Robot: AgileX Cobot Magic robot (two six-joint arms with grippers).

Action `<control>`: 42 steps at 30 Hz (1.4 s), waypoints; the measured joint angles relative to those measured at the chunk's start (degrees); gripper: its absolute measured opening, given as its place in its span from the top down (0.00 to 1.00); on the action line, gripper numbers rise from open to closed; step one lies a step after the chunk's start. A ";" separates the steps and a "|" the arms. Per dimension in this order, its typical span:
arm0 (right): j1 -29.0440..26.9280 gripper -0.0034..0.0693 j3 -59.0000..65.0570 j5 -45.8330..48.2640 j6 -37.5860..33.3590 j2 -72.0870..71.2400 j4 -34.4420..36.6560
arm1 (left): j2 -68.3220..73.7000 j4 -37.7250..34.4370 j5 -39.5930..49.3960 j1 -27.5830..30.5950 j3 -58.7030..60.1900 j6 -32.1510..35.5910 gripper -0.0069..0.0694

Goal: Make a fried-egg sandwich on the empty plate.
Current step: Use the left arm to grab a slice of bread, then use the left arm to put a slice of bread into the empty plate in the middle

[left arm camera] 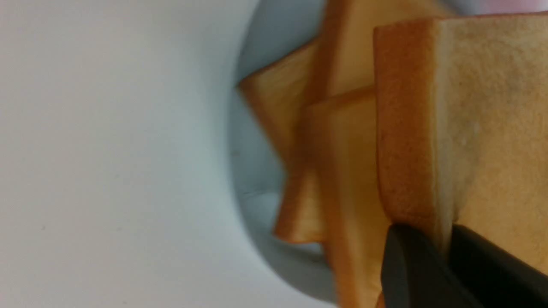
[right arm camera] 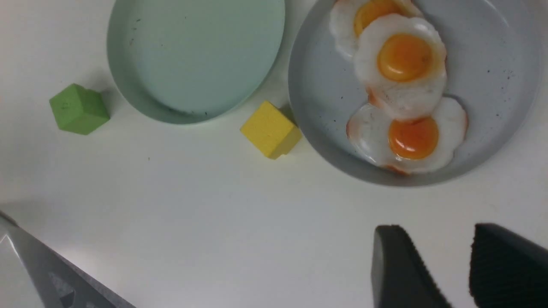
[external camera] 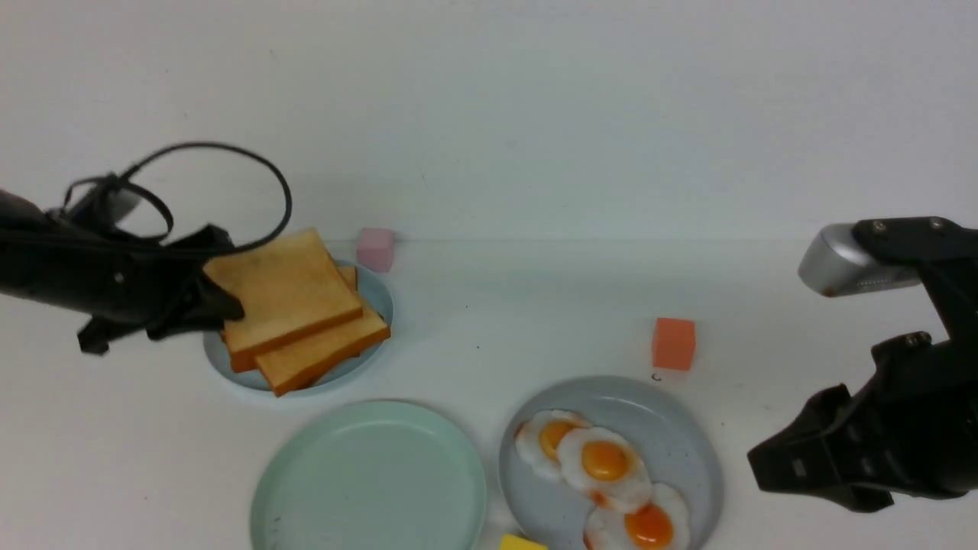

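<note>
My left gripper [external camera: 221,302] is shut on the edge of the top toast slice [external camera: 281,292] and holds it tilted, lifted off the stack. In the left wrist view the jaws pinch that slice [left arm camera: 445,128] partway along its edge. More toast slices [external camera: 325,350] lie on the small pale-blue plate [external camera: 378,294]. The empty mint-green plate [external camera: 370,477] sits at the front centre; it also shows in the right wrist view [right arm camera: 197,55]. Three fried eggs [external camera: 603,462] lie on the grey-blue plate [external camera: 680,435]. My right gripper [right arm camera: 432,244] is open and empty, low at the right, near the grey-blue plate [right arm camera: 492,64].
A pink cube [external camera: 375,248] stands behind the toast plate. An orange cube [external camera: 673,344] stands behind the egg plate. A yellow cube [right arm camera: 270,129] lies between the two front plates. A green cube [right arm camera: 78,108] lies beside the mint-green plate.
</note>
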 joint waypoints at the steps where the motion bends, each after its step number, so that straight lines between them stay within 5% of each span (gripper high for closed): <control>1: 0.00 0.58 0.00 0.07 0.00 0.00 0.00 | -2.38 0.12 1.29 0.00 0.00 1.21 0.81; 10: 0.00 0.58 0.00 -0.11 0.00 0.00 -1.07 | -11.18 0.81 19.65 -6.51 4.43 16.17 0.81; 21: 0.00 0.58 0.00 -0.11 0.00 0.00 -4.63 | -10.89 0.18 -1.58 -12.91 22.50 17.09 0.82; 28: 0.00 0.58 0.00 -1.36 0.00 0.00 -4.79 | -6.88 -0.90 -2.70 -12.96 22.56 17.19 0.81; 32: 0.00 0.58 0.00 -2.13 0.00 0.00 -4.79 | -5.35 -0.51 -1.84 -13.02 22.68 17.19 0.70; 36: 0.00 0.58 0.00 -3.59 0.00 0.12 -4.74 | -6.13 2.18 0.11 -13.02 21.41 15.17 0.47; 42: 0.00 0.58 -2.36 -5.36 0.00 4.59 -4.37 | -11.37 17.67 9.68 -13.06 12.35 2.35 0.20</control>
